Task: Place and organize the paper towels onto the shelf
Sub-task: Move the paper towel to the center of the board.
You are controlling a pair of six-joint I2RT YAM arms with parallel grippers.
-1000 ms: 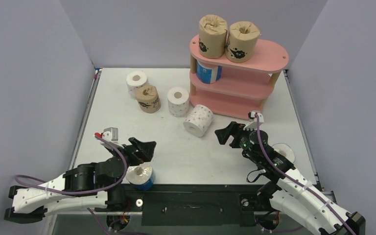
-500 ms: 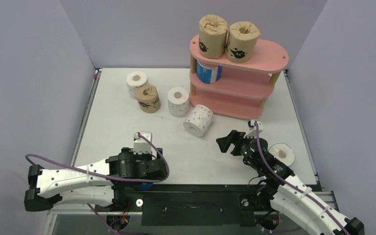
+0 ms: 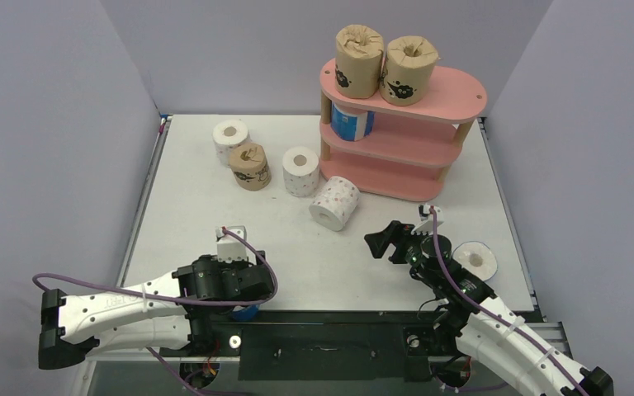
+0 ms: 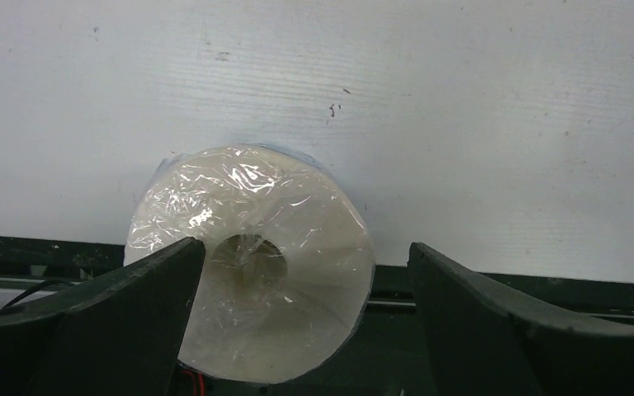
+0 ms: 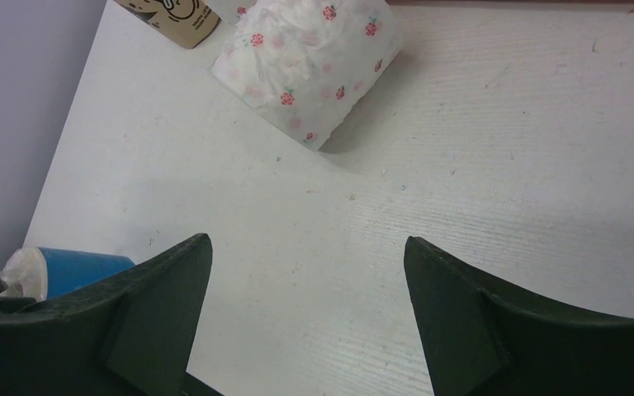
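Roll (image 4: 297, 247), film-wrapped, lower centre: probably light, squashy, slick. My left fingers (image 4: 91, 330) gape above it, empty; squeeze its sides gently.

Glossy crinkled film wraps the roll (image 4: 281, 206) on the matt tabletop (image 4: 503, 124)

The shelf (image 3: 454, 92) is pink, the tipped roll (image 3: 335, 203) white with pink dots.

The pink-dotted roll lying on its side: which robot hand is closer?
Right. The right gripper sits just near-right of the pink-dotted roll, not touching; the left gripper is farther off at the table's near edge, above a blue roll.
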